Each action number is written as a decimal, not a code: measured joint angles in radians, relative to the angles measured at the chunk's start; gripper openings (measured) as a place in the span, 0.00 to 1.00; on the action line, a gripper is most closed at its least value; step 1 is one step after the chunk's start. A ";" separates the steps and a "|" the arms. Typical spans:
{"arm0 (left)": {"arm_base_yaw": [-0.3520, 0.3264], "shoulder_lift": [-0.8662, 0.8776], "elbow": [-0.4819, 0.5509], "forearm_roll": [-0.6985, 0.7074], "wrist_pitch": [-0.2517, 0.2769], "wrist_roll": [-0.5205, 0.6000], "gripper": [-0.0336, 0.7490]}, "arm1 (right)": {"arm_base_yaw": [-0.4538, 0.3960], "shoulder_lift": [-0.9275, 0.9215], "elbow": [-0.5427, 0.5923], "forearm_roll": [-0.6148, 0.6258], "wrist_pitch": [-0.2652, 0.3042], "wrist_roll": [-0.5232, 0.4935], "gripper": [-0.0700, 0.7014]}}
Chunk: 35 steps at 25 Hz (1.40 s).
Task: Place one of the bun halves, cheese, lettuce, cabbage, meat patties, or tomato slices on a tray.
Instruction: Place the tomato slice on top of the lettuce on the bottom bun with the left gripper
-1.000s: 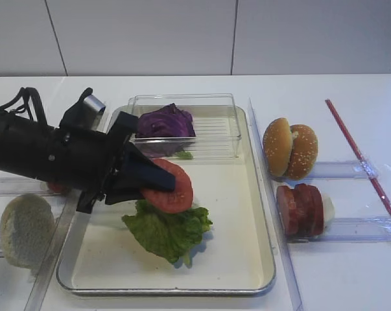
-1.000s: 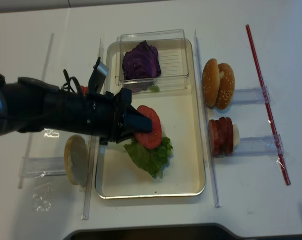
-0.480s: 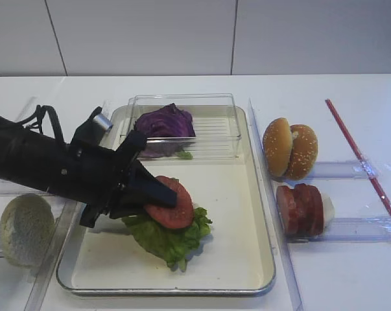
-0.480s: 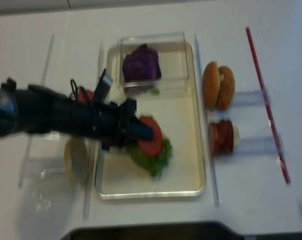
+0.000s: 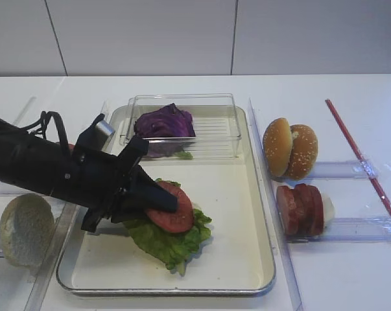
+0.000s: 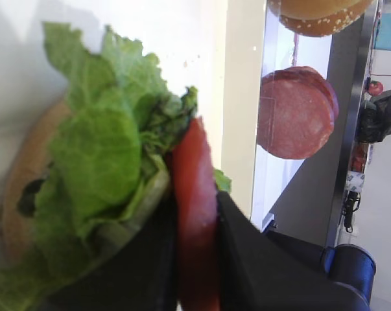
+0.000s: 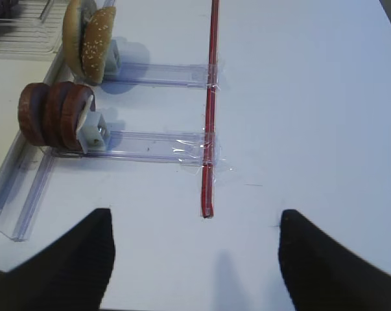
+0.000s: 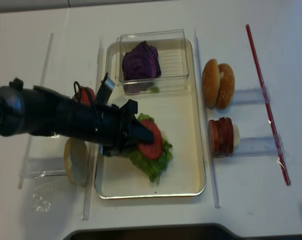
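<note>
Tomato slice [image 5: 172, 208] pinched in left hand [image 5: 157, 202], atop lettuce [image 5: 168, 238].

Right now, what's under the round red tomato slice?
The ruffled green lettuce leaf lies under the tomato slice; a tan bun peeks beneath it. The rest is covered.

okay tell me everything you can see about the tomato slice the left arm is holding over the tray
The round flat red tomato slice has mottled pink-red flesh and a darker rim. It is pinched at its left edge between the shut black left gripper, its fingers above and below it. Tilted slightly, it lies against the ruffled green lettuce leaf on the silver metal tray's cream floor. In the left wrist view it appears edge-on, the lettuce pressed against one face.
</note>
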 joint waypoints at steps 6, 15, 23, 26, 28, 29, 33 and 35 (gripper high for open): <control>0.000 0.000 0.000 -0.004 0.004 0.002 0.31 | 0.000 0.000 0.000 0.000 0.000 0.000 0.82; 0.000 0.000 -0.023 -0.015 0.097 0.002 0.62 | 0.000 0.000 0.000 0.000 0.000 0.000 0.82; 0.000 0.000 -0.063 0.086 0.104 -0.073 0.63 | 0.000 0.000 0.000 0.000 0.000 0.000 0.82; 0.000 0.000 -0.090 0.144 0.106 -0.109 0.62 | 0.000 0.000 0.000 0.000 0.000 -0.002 0.82; 0.000 0.000 -0.102 0.159 0.108 -0.123 0.62 | 0.000 0.000 0.000 -0.002 0.000 -0.002 0.82; 0.000 0.002 -0.109 0.161 0.111 -0.131 0.62 | 0.000 0.000 0.000 -0.002 0.000 -0.002 0.82; 0.000 0.002 -0.135 0.169 0.113 -0.154 0.62 | 0.000 0.000 0.000 -0.004 0.000 -0.002 0.82; 0.000 0.002 -0.148 0.177 0.113 -0.166 0.62 | 0.000 0.000 0.000 -0.004 0.000 -0.002 0.82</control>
